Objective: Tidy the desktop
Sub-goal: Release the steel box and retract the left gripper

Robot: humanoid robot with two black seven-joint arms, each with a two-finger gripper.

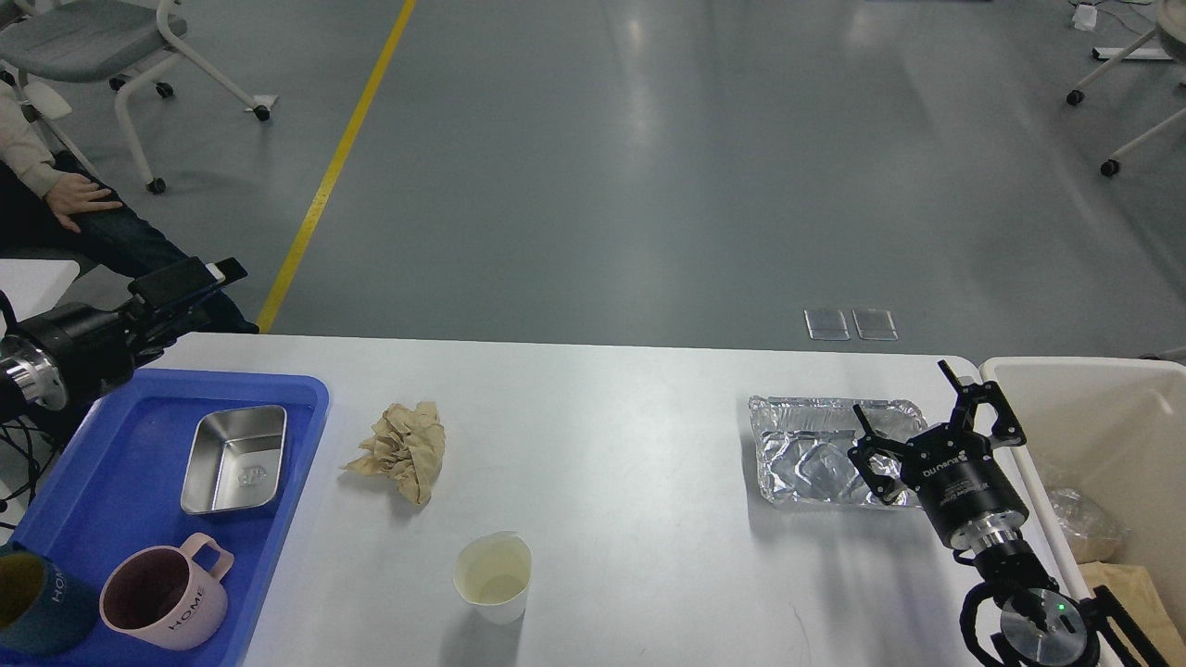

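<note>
The white desktop (pixel 630 482) holds a crumpled brown paper wad (pixel 400 451) left of centre, a white paper cup (pixel 493 576) near the front, and an empty foil tray (pixel 806 449) at the right. My right gripper (pixel 899 389) stands open over the foil tray's right end, with nothing between its fingers. My left gripper (pixel 190 281) is raised over the desktop's far left corner, above the blue tray (pixel 120 491). It looks dark and side-on, so its fingers cannot be told apart.
In the blue tray lie a steel container (pixel 236 460), a pink mug (pixel 162 597) and a dark teal mug (pixel 32 602). A cream bin (pixel 1093 380) with some rubbish stands against the right edge. A seated person (pixel 74 199) is at the far left.
</note>
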